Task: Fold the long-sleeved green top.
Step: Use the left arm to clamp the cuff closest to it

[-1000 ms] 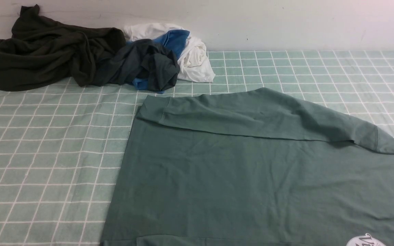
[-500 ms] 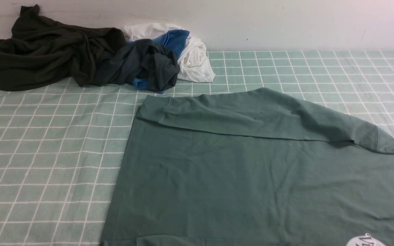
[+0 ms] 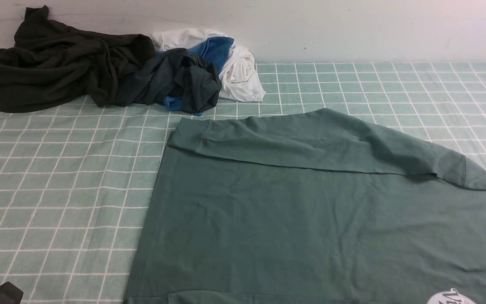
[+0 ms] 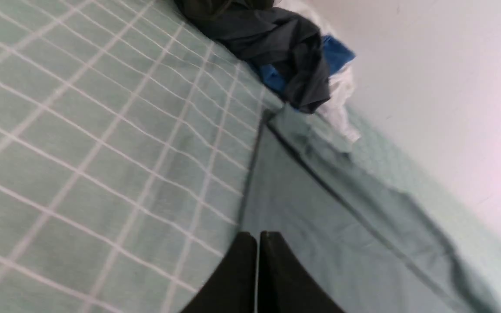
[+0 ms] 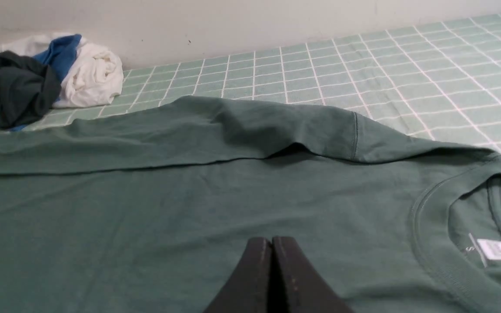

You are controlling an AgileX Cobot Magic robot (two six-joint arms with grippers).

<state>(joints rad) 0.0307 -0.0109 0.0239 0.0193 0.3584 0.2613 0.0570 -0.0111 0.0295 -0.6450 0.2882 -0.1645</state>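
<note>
Here, from the front, the green long-sleeved top [image 3: 268, 219] lies on the checked desk cover [image 3: 49, 190], its white round logo [image 3: 450, 297] cut off, curly lettering starting "Vi". By the left wrist, the left hand [image 4: 252, 243] is pressed together. By the right wrist, the right hand [image 5: 272, 248] is closed too; the neck label's [image 5: 495, 250] writing is illegible.

The top [image 3: 276, 219] lies on the cloth [image 3: 57, 177], to the right of the left gripper [image 4: 252, 239] and spread before the right gripper [image 5: 271, 241], with one sleeve [image 3: 310, 143] across its side farthest from both. Beyond the left gripper, past the top's far left corner, the pile [image 3: 112, 67] sits on the cloth, and the wall [image 3: 352, 29] stands behind it.
</note>
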